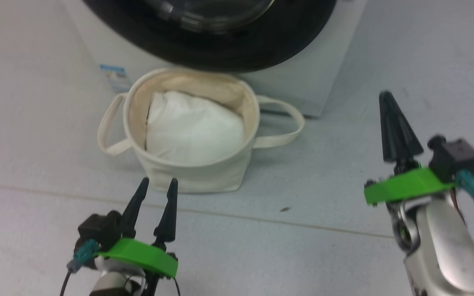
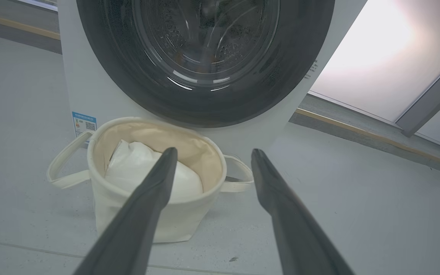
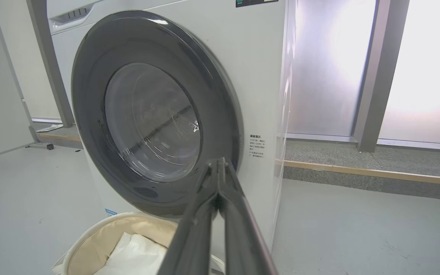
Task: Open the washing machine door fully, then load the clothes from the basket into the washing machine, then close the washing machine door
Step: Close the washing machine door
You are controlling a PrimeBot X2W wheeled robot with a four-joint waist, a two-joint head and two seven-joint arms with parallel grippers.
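Grey floor [image 1: 35, 102] up front: washing machine door [image 3: 90, 114] sits shut, dead ahead of your clenched right pincer [image 3: 220, 164], the nearer arm. Left pincer [image 1: 157, 181], released, faces the basket [image 1: 191, 176], which holds a white bundle [image 1: 191, 127].

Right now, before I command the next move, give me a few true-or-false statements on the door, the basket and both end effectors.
1. The washing machine door is open. False: it sits shut against the washing machine.
2. The left end effector is open and empty. True.
3. The right end effector holds cloth. False: it is shut on nothing.
4. The basket stands upright in front of the machine. True.
5. A white bundle lies in the basket. True.
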